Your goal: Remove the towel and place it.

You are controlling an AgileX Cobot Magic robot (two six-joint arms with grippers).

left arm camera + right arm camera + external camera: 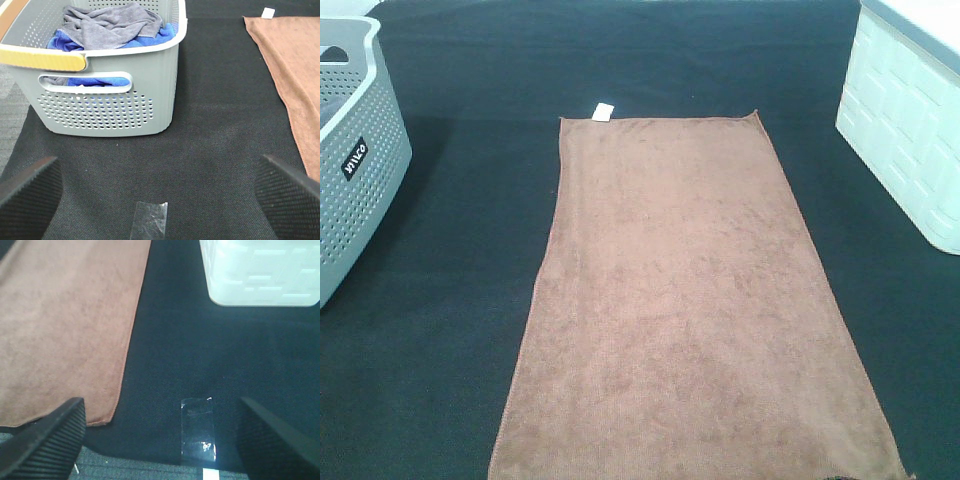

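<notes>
**Both jaws wide and empty; towel flat on the counter**

The left gripper (157, 195) has its jaws spread as wide as they go, nothing between the ribbed black fingers (27, 192) but dark cloth and a strip of clear tape (149, 220). The right gripper (160, 435) also stands well open and holds nothing; a second clear tape strip (198, 430) lies under the gap, at the cloth's near edge.

The counter is covered with a black woven table cloth (450, 300). The towel (685, 310) lies spread flat and lengthwise down its middle: brown terry, rectangular, with stitched edges and a small white tag (603, 111) at its far left corner. Its near edge is cut off in the high view.

On the left stands a grey plastic basket (107, 107), perforated, with a slot handle and a yellow-tan grip on its rim; it holds crumpled grey and blue cloths (112, 25). On the right stands a white bin (910, 130) with a moulded block-pattern wall, only partly in view. Neither gripper shows in the high view.
</notes>
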